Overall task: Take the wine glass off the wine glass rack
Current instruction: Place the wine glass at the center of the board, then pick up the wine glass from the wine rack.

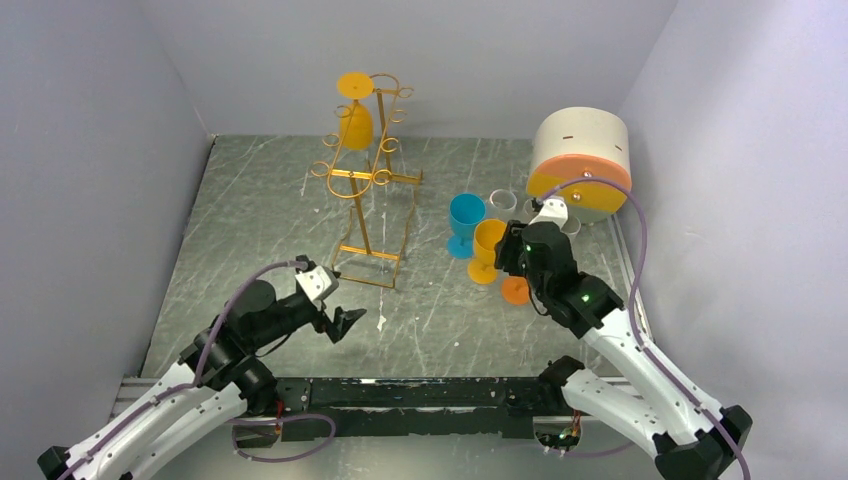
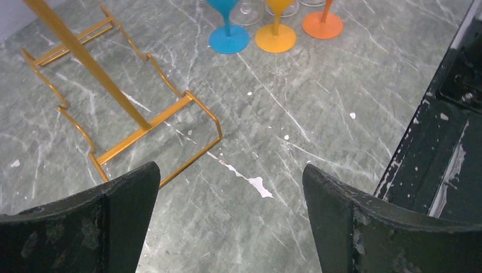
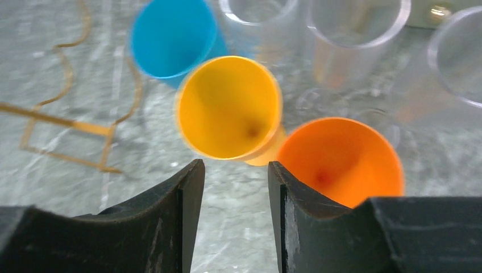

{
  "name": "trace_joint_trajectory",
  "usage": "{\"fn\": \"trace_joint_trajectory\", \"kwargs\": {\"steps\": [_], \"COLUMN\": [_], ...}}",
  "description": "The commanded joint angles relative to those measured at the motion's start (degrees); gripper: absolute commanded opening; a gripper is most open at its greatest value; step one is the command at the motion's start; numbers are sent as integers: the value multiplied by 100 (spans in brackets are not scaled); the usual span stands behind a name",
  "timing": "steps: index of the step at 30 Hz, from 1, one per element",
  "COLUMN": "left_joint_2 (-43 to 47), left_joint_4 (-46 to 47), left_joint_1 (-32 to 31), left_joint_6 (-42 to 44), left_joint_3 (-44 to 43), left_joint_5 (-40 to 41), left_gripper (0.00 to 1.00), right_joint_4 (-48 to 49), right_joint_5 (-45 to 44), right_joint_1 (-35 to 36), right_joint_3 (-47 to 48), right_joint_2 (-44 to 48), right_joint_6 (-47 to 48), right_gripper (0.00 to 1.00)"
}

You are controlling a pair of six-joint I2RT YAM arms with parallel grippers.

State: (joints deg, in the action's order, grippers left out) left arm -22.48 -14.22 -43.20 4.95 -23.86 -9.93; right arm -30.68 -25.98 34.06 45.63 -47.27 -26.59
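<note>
The gold wire wine glass rack [image 1: 362,185] stands at the back left of the table. One yellow-orange wine glass [image 1: 354,120] hangs upside down from its top hooks. My left gripper [image 1: 345,322] hovers near the rack's base [image 2: 142,122], open wide with only table between its fingers [image 2: 230,170]. My right gripper [image 1: 512,262] is over a group of upright glasses, jaws parted and empty [image 3: 236,166]. A yellow glass [image 3: 230,108] stands just ahead of its fingertips. An orange glass [image 3: 341,159] is beside its right finger and a blue glass [image 3: 173,37] is farther off.
Blue [image 1: 466,222], yellow [image 1: 488,248] and orange [image 1: 515,290] glasses stand right of the rack, with clear glasses [image 1: 503,200] behind them. A white cylinder with an orange lid [image 1: 580,165] lies at the back right. Grey walls close in three sides.
</note>
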Motion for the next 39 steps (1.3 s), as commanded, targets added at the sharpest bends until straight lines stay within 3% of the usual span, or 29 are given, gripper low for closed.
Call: {"fn": "trace_joint_trajectory", "kwargs": {"steps": [1, 6, 11, 15, 18, 20, 26, 29, 32, 37, 39], "left_joint_2": [50, -577, -1460, -2054, -2140, -1992, -1726, -2368, -3081, -3841, -4256], "left_joint_4": [199, -463, -936, -855, -665, -502, -38, -116, -145, 596, 905], "left_joint_1": [33, 74, 356, 504, 687, 1175, 2962, 3540, 4233, 5612, 5877], "left_joint_6": [-714, -2020, -2424, -3386, -3849, -4104, -3973, -3614, -3062, -3371, -3628], "left_joint_3": [-291, -801, -1273, -1562, -1435, -1153, -1183, -1808, -2535, -3034, -3304], "left_joint_5": [603, 2406, 2597, 2617, 3039, 3076, 1808, 1154, 1, -1731, -2425], "left_gripper": [99, 99, 99, 99, 99, 99, 99, 99, 99, 99, 99], "right_joint_4": [809, 1590, 2044, 2107, 2108, 1967, 1868, 1879, 1794, 1532, 1526], "right_joint_5": [1508, 2451, 3241, 3481, 3503, 3467, 3259, 3194, 3114, 3403, 3321], "right_joint_1": [-21, -20, -19, -18, -18, -23, -18, -22, -18, -25, -24], "right_joint_3": [-95, -497, -563, -567, -564, -480, -481, -444, -348, 26, 106], "right_joint_2": [351, 600, 411, 220, 146, 132, 326, 405, 424, 433, 443], "right_joint_6": [299, 125, -193, -342, -304, -241, -72, 88, 187, 477, 451], "right_gripper": [50, 54, 56, 58, 59, 59, 60, 60, 60, 61, 62]}}
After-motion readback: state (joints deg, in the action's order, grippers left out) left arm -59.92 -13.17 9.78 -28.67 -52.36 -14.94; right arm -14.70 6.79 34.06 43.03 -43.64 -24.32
